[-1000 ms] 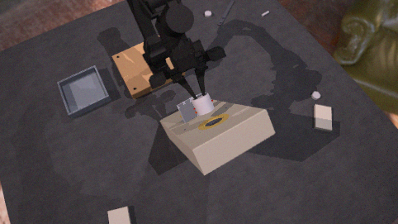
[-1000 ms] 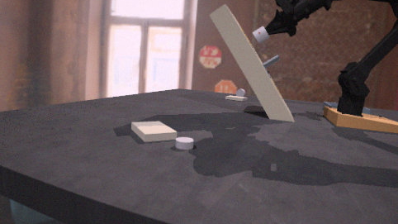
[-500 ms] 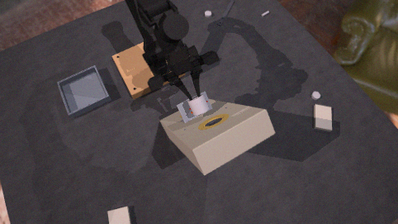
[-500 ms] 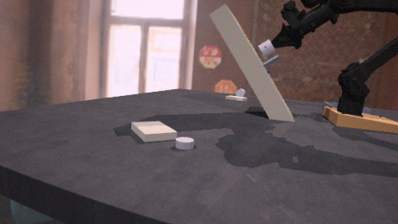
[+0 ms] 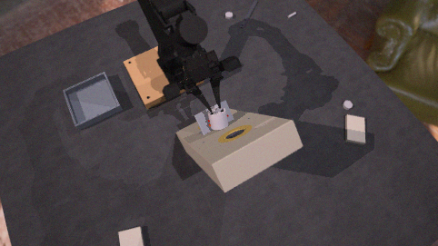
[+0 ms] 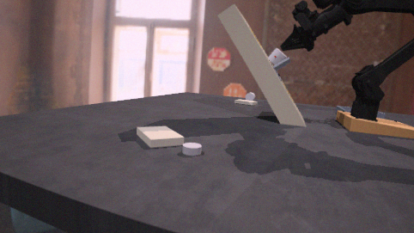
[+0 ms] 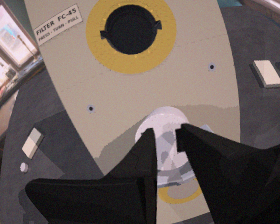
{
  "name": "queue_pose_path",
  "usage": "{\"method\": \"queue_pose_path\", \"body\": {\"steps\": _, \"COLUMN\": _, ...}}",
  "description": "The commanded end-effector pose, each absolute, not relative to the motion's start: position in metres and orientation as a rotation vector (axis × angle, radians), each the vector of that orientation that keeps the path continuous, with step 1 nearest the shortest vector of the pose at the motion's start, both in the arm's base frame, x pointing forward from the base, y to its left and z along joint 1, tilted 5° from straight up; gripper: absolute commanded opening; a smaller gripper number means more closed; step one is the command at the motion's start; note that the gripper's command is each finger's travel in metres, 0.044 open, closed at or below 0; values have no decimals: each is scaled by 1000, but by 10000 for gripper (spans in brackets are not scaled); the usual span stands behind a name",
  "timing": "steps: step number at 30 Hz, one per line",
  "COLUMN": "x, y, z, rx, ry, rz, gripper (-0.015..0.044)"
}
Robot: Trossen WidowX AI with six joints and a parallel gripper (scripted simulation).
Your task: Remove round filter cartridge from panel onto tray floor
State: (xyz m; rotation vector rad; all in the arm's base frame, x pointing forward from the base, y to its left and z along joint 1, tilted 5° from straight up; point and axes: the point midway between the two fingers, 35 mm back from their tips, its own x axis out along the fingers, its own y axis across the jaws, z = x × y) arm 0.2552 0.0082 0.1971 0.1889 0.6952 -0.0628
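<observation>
The white round cartridge (image 5: 218,119) (image 6: 277,57) (image 7: 162,120) is out of its socket (image 5: 235,133) (image 7: 131,30). It sits tilted at a small grey ledge (image 5: 201,124) (image 6: 283,64) on the lower part of the tilted beige panel (image 5: 268,128) (image 6: 258,59) (image 7: 156,87). My gripper (image 5: 216,109) (image 6: 283,50) (image 7: 167,132) has its fingers slightly apart, tips right at the cartridge's face. They look barely open, not clamped; contact with the face cannot be told. The fingers hide part of the face and slots.
A grey open tray (image 5: 93,99) lies on the table left of the wooden robot base (image 5: 147,78) (image 6: 374,127). Beige blocks (image 5: 355,128) (image 6: 160,137) (image 7: 267,73), a white disc (image 5: 347,104) (image 6: 191,149) and other small pieces lie around the panel.
</observation>
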Motion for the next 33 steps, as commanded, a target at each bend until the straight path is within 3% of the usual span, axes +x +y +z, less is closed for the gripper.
{"method": "queue_pose_path", "body": {"steps": 1, "x": 256, "y": 8, "z": 199, "rx": 189, "ry": 690, "rz": -62, "gripper": 93}}
{"method": "queue_pose_path", "body": {"steps": 24, "x": 256, "y": 8, "z": 199, "rx": 189, "ry": 690, "rz": -62, "gripper": 93}}
{"method": "queue_pose_path", "body": {"steps": 33, "x": 260, "y": 8, "z": 201, "rx": 182, "ry": 938, "rz": -96, "gripper": 93}}
